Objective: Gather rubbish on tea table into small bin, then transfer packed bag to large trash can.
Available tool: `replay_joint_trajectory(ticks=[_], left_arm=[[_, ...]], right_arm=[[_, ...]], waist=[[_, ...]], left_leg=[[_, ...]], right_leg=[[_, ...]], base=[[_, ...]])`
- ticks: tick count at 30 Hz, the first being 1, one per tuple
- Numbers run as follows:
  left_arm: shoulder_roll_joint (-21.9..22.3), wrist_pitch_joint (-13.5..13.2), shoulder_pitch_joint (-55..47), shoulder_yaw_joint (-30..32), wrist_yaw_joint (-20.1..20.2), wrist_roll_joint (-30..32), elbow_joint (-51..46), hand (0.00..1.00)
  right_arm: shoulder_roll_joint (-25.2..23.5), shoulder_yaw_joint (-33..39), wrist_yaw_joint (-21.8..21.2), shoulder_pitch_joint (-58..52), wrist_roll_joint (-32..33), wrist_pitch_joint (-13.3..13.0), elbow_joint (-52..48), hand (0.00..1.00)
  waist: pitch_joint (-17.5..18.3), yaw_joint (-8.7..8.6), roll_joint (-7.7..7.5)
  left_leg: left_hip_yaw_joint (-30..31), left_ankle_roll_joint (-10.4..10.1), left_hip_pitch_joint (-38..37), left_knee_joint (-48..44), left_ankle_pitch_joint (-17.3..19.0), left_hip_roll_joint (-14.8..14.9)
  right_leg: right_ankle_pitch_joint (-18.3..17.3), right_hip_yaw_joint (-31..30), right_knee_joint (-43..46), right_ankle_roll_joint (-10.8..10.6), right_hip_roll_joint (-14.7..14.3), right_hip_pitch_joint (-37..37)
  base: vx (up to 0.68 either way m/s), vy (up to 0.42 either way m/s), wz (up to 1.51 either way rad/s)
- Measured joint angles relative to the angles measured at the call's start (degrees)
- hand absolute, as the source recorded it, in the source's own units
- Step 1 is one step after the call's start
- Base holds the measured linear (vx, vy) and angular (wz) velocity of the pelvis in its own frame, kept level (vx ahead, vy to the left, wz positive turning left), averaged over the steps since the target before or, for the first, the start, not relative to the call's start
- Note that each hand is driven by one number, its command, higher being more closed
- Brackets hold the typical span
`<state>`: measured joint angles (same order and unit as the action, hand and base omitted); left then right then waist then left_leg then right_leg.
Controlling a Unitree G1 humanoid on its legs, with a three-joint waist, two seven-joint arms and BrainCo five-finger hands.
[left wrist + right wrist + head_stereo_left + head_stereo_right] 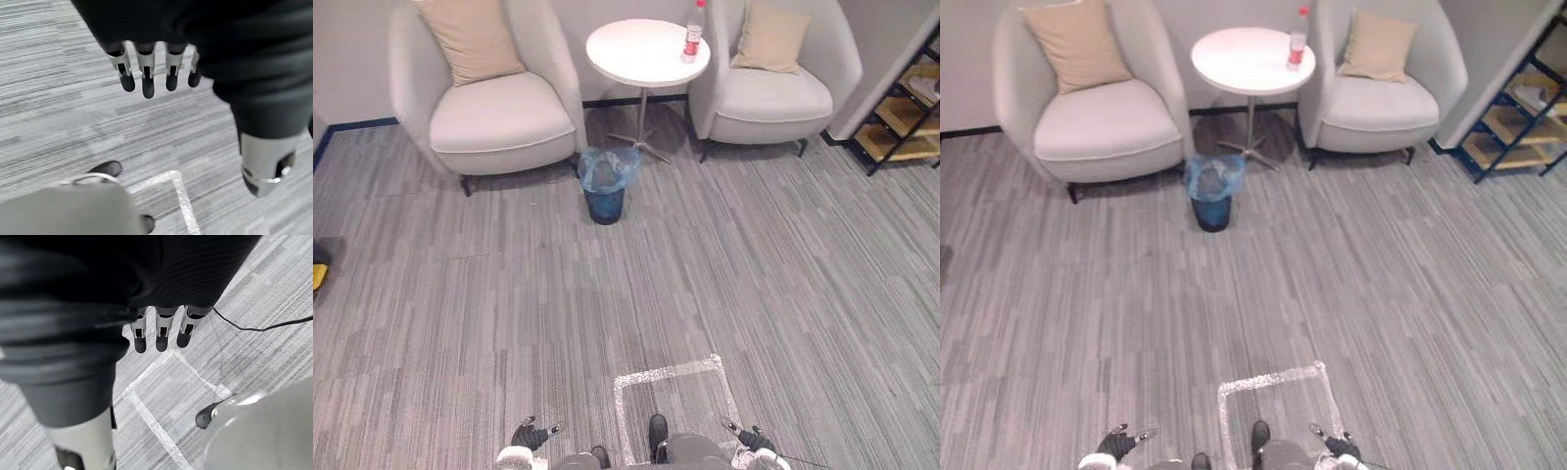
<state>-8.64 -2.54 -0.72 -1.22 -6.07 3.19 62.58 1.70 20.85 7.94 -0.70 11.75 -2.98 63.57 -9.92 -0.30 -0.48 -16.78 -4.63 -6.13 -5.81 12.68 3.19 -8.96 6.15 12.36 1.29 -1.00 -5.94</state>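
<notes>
Grey striped carpet (783,274) separates me from the work: the left hand (145,73) and the right hand (161,330) hang low with straight, relaxed fingers and hold nothing, near the white taped square (671,377), probably the start mark. One clear plastic bottle with red cap and label (692,34), the only rubbish I see, stands upright on the one round white tea table (636,54), and one small dark bin lined with a blue bag (606,186) stands on the floor just before it, I think to keep the carry short. Two cream armchairs (494,117) (773,93) flank the table, each with one beige cushion (470,39).
</notes>
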Motion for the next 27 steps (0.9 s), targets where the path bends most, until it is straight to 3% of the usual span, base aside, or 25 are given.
replay_joint_trajectory(ticks=[1,3,4,6,9,10,12,14,15,16,17,19,22,24,25,27], left_arm=[[0.24,-0.17,0.26,0.13,0.02,0.0,-0.12,0.0],[1.41,-0.63,0.48,2.79,0.12,-0.02,-2.22,0.0],[6.04,-1.04,-0.57,6.93,0.04,-1.19,-6.6,0.0],[6.1,-1.15,-0.41,7.0,-0.01,-1.37,-7.44,0.0],[6.02,-1.32,0.06,7.09,-0.07,-2.26,-7.63,0.0],[6.62,-2.27,-0.22,8.44,-0.17,-3.27,-8.57,0.0],[5.64,-1.88,-0.1,8.75,-0.27,-3.22,-8.38,0.0],[5.52,-1.89,0.09,8.63,-0.24,-3.22,-7.78,0.0],[5.43,-1.73,0.27,8.05,-0.28,-3.2,-7.62,0.0],[5.39,-1.56,0.05,8.06,-0.26,-3.21,-7.47,0.0],[5.02,-1.28,0.0,7.39,-0.3,-3.17,-6.47,0.0],[5.38,-0.99,0.41,4.78,-0.17,-2.86,-5.36,0.0],[5.79,-1.79,1.33,2.94,0.09,-2.53,-4.52,0.0],[5.85,-1.75,1.38,1.84,0.13,-2.2,-3.29,0.0],[5.87,-1.63,1.36,2.33,-0.02,-2.2,-3.01,0.0],[7.03,-1.54,0.65,2.74,0.02,-2.12,-2.2,0.0]], right_arm=[[-0.03,0.01,0.11,-0.03,-0.1,-0.04,0.02,0.0],[-0.08,0.37,0.44,-0.5,-0.11,-0.42,-0.18,0.0],[0.26,-1.79,1.33,-2.1,0.04,-0.5,-4.18,0.0],[-0.48,-1.49,1.46,-1.82,-0.07,-0.53,-4.17,0.0],[-1.24,-1.17,1.96,-1.65,0.53,-0.47,-4.38,0.0],[-1.4,-1.23,2.05,0.35,-0.63,-0.39,-3.29,0.0],[-3.85,-1.63,1.96,0.28,-0.97,-0.36,-3.66,0.0],[-4.03,-1.96,1.75,0.29,-2.28,-0.37,-4.11,0.0],[-3.9,-2.1,1.75,0.27,-2.77,-0.34,-4.22,0.0],[-3.81,-2.87,1.59,0.25,-2.91,-0.44,-4.66,0.0],[-3.61,-2.9,1.23,0.39,-3.15,-0.5,-6.08,0.0],[-2.88,-3.14,1.01,0.22,-4.13,-0.48,-7.61,0.0],[-1.85,-3.2,0.56,0.4,-5.09,-0.5,-6.32,0.0],[-1.05,-3.22,0.47,0.82,-5.11,-0.36,-5.25,0.0],[-0.79,-2.87,0.31,0.8,-4.76,-0.57,-4.51,0.0],[0.6,-3.34,0.12,1.22,-5.1,-0.53,-3.9,0.0]], waist=[[-0.06,0.02,-0.09],[-0.75,0.04,-0.57],[-1.97,0.74,2.42],[-1.93,1.42,2.1],[-2.45,1.8,1.37],[-1.64,4.29,0.18],[-0.27,4.21,-2.18],[-0.14,4.18,-2.37],[-0.12,4.03,-2.51],[-0.36,4.1,-2.24],[-0.65,3.79,-1.78],[-0.57,2.13,-1.28],[-0.32,1.77,-1.0],[-0.48,1.02,-0.56],[-0.31,0.47,-0.28],[0.57,0.91,2.65]], left_leg=[[-0.3,-0.98,0.81,-3.19,0.77,0.67],[-1.84,-1.8,6.76,-21.79,2.1,4.06],[0.23,1.55,18.62,-47.6,2.58,11.2],[0.27,0.6,21.43,-44.57,3.16,11.02],[0.28,0.66,23.21,-38.56,3.13,9.9],[8.45,2.5,24.97,-17.59,-4.38,0.18],[4.76,3.82,23.31,-18.26,-3.24,-1.05],[2.61,5.55,21.19,-18.9,-1.52,-1.2],[1.62,5.77,19.26,-18.17,0.57,-1.39],[0.37,5.39,15.93,-16.58,2.89,-1.37],[-1.34,5.05,11.5,-14.33,3.15,-1.79],[-1.92,4.85,5.37,-10.92,3.34,-2.25],[-1.72,4.08,1.09,-7.25,3.46,-1.83],[0.51,2.19,-0.43,-6.27,4.36,-1.37],[2.55,0.83,-1.58,-6.33,5.3,-0.89],[4.2,-1.1,-2.3,-7.21,4.7,1.61]], right_leg=[[-1.02,0.28,0.23,0.46,-0.08,0.23],[-1.63,0.35,-0.05,1.65,-0.07,3.27],[-3.72,-2.9,-0.51,4.17,-2.3,9.69],[-3.84,-5.03,-0.83,3.93,-1.4,10.19],[-4.98,-5.61,-1.03,1.95,0.51,12.43],[-9.56,-11.1,-4.27,-1.18,5.13,14.04],[-9.57,-11.11,-0.43,-2.79,7.6,13.46],[-8.47,-10.8,3.03,-3.0,8.39,12.96],[-7.16,-10.12,7.36,-4.45,8.92,10.86],[-5.47,-8.78,21.16,-6.67,9.47,5.07],[-5.74,-5.88,34.66,-6.99,11.29,-1.66],[-8.93,2.41,37.77,-5.08,13.44,-5.88],[-9.1,7.06,25.95,-4.41,11.74,-11.44],[-1.64,7.54,13.93,-2.71,8.93,-14.06],[4.49,7.14,10.96,0.49,7.2,-13.52],[2.61,9.15,11.66,1.28,6.07,-11.9]], base=[[0.18,-0.207,0.2],[0.37,-0.239,-0.19],[0.51,-0.15,-0.86],[0.42,0.004,-0.94],[0.41,0.241,-0.57],[0.79,0.64,-0.8],[0.61,0.46,-0.74],[0.39,0.234,-0.55],[0.39,0.256,-0.88],[0.34,0.23,-1.09],[0.27,0.167,-0.9],[0.31,0.118,-0.18],[0.44,0.038,0.18],[0.48,-0.082,0.51],[0.43,-0.107,0.39],[0.56,-0.143,0.21]])
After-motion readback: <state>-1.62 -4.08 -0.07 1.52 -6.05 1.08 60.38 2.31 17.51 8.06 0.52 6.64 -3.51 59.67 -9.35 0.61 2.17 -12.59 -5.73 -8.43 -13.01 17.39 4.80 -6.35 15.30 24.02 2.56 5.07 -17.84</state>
